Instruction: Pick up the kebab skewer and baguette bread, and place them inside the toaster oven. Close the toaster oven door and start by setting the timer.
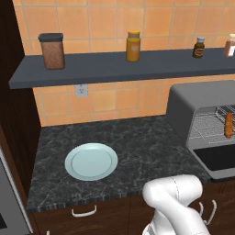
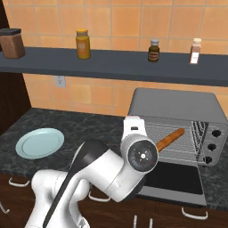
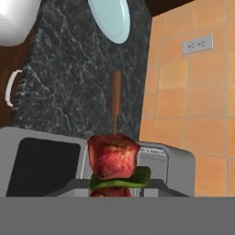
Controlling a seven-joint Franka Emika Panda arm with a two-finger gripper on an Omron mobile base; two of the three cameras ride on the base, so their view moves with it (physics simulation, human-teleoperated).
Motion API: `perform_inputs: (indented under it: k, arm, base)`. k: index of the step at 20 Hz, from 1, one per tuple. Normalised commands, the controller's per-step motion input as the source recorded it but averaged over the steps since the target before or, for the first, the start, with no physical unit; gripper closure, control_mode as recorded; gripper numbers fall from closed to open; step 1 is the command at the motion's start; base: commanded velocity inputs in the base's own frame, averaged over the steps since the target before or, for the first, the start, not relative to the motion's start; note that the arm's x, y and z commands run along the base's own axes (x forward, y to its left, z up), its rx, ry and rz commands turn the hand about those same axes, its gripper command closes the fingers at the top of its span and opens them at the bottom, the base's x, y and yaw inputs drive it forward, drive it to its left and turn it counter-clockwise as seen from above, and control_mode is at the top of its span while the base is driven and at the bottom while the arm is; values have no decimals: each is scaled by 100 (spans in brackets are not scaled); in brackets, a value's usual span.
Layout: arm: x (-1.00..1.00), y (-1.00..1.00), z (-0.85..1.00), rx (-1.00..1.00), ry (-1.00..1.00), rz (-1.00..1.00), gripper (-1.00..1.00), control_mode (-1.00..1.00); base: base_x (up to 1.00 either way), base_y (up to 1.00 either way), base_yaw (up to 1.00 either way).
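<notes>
Left base view: the baguette bread (image 1: 228, 125) lies on the rack inside the open toaster oven (image 1: 202, 108), at the desk's right end. Right base view: the arm blocks the oven mouth. Hand view: the fingers, hidden, apparently pinch the kebab skewer (image 3: 113, 161); slide it in level, beside the bread.

I see the kebab skewer (image 3: 114, 167) close to the camera: a red meat chunk over a green piece, its brown handle pointing toward the pale blue plate (image 3: 110, 18). The toaster oven (image 3: 176, 167) sits just behind the skewer on the black marble counter (image 3: 73, 87).
</notes>
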Motion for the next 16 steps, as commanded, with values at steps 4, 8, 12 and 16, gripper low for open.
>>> perform_inputs:
  k: [4, 8, 12, 16]
  arm:
    - [0, -45, 0, -11, -4, 7, 100, -100]
    - [35, -4, -7, -10, -1, 5, 100, -100]
    - [45, 0, -6, -6, 0, 2, 100, -100]
    - [44, 2, -11, -1, 0, 2, 100, -100]
  base:
    - [0, 0, 0]
    - [0, 0, 0]
    - [0, 0, 0]
    - [0, 0, 0]
